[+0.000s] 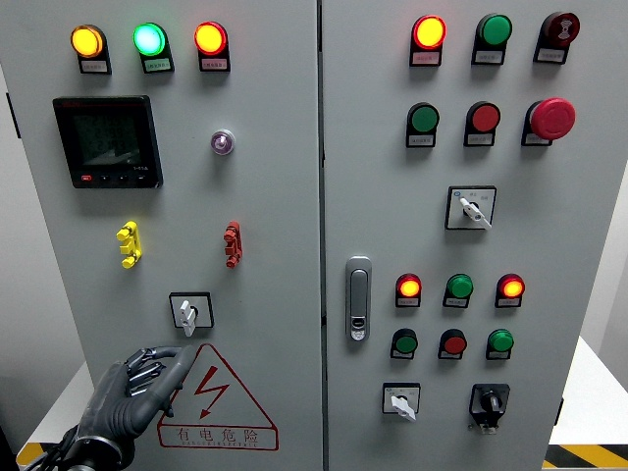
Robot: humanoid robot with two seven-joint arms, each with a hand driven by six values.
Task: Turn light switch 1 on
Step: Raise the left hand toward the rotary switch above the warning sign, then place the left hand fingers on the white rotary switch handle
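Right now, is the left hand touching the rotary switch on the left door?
No, the left hand sits below the rotary switch, beside the warning triangle.

The small labels under the indicator lamps (150,39) and push buttons (424,119) are too small to read. The black meter (107,141) shows a dim screen with no legible figures. The left hand (132,392) is cut off at the bottom edge, its arm barely showing, and it covers part of the warning sign (218,402). The cabinet (275,196) runs past the top and bottom edges. The print around the rotary switches (190,312) is unreadable.
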